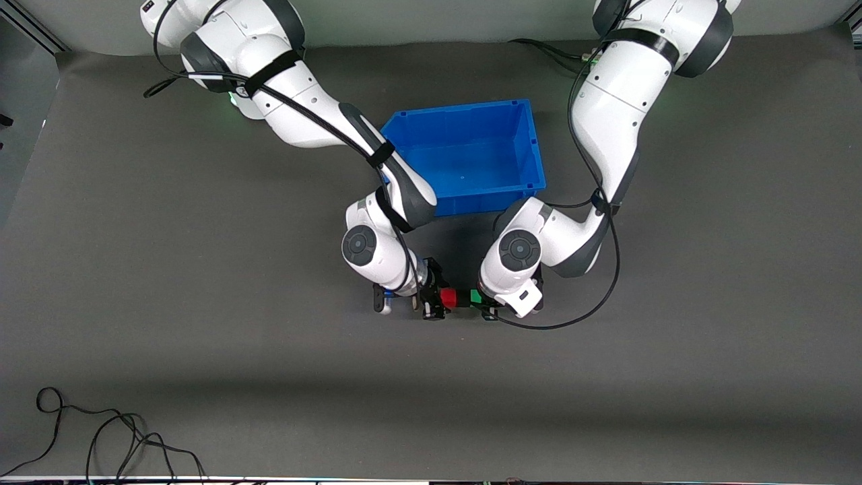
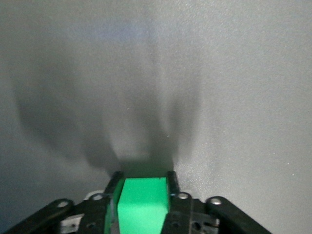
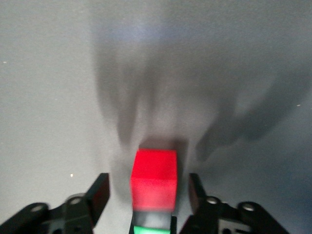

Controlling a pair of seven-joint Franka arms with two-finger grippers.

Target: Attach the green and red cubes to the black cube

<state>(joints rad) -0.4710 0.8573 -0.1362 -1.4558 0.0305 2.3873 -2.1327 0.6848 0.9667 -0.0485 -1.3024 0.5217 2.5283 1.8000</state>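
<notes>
Two grippers meet at a row of cubes near the blue bin [image 1: 471,151].

The bin holds nothing visible. One red cube [image 1: 448,298], one green cube [image 1: 475,296] and something dark between them, likely the black cube, lie nearer the front camera than the bin. The left gripper [image 2: 145,195] is releasing the green cube [image 2: 143,204]; the right gripper [image 3: 148,192] fingers [image 3: 100,195] stand apart beside the red cube [image 3: 153,178].

Bright red cube [image 3: 154,178] between the right gripper's [image 3: 148,195] black fingers [image 3: 97,192], bright green cube [image 2: 143,204] between the left gripper's [image 2: 144,187] black fingers [image 2: 171,183], plain blue bin [image 1: 532,145], dark grey mat [image 1: 202,337], white arms [image 1: 613,114] with black bands and cables were seen.
</notes>
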